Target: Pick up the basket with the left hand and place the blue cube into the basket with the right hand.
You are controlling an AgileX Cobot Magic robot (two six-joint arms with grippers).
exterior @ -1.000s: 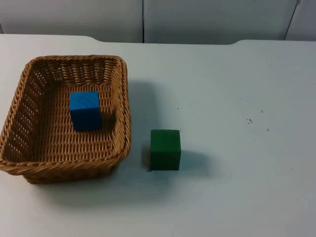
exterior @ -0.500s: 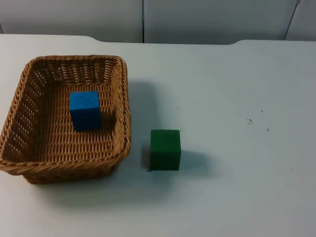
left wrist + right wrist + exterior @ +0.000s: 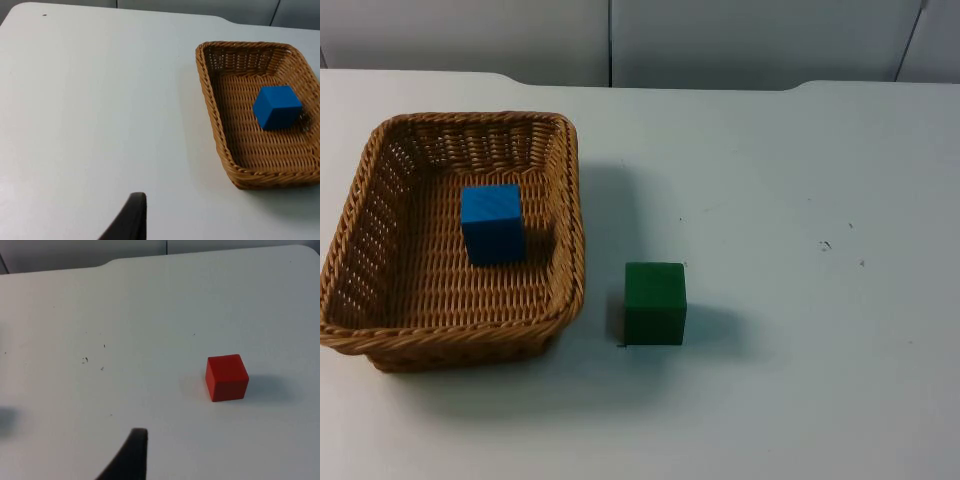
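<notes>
**Blue cube sits in the basket; my arms are pulled back**

On the left of the white table (image 3: 790, 180) stands a woven wicker basket (image 3: 380, 170), square with rounded corners, resting flat on the surface. Inside it, on the woven floor and a little toward its right wall, sits the blue cube (image 3: 493, 223), upright. From my left wrist camera I see the same basket (image 3: 215, 105) with the blue cube (image 3: 277, 106) inside, turned so one corner faces me.

My left gripper (image 3: 131, 220) hangs above bare table, well apart from the basket and touching nothing. One black fingertip (image 3: 134, 212) is all I can see of it, so I cannot tell how far it is spread.

Just beside the basket's right wall, apart from it, a green cube (image 3: 655, 302) stands on the table.

Further right, my right wrist camera looks at a red cube (image 3: 227, 377) alone on the table, with a few small dark specks (image 3: 85, 360) nearby. My right gripper (image 3: 132, 455) hovers near it without touching, holding nothing that I can see. Its spread too I cannot tell.
</notes>
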